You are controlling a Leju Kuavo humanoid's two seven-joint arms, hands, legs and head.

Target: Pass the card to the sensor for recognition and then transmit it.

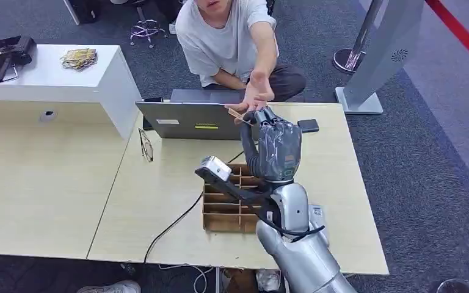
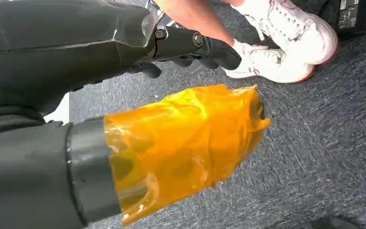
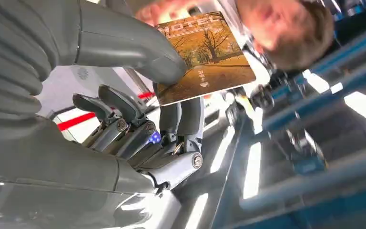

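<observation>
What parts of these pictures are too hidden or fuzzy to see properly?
- Card: in the head view the right hand and the person's hand cover most of it.
- Card's small print: too tiny to read in the right wrist view.
- Wooden box: the right arm hides part of its compartments.
- Left hand: its fingers are partly hidden by its own dark cover.

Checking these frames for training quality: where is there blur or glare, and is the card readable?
Right wrist view: card sharp, print legible, background and person blurred, bright streaks. Left wrist view: orange tape shows glare; floor sharp. Head view: evenly lit, card tiny.
</observation>
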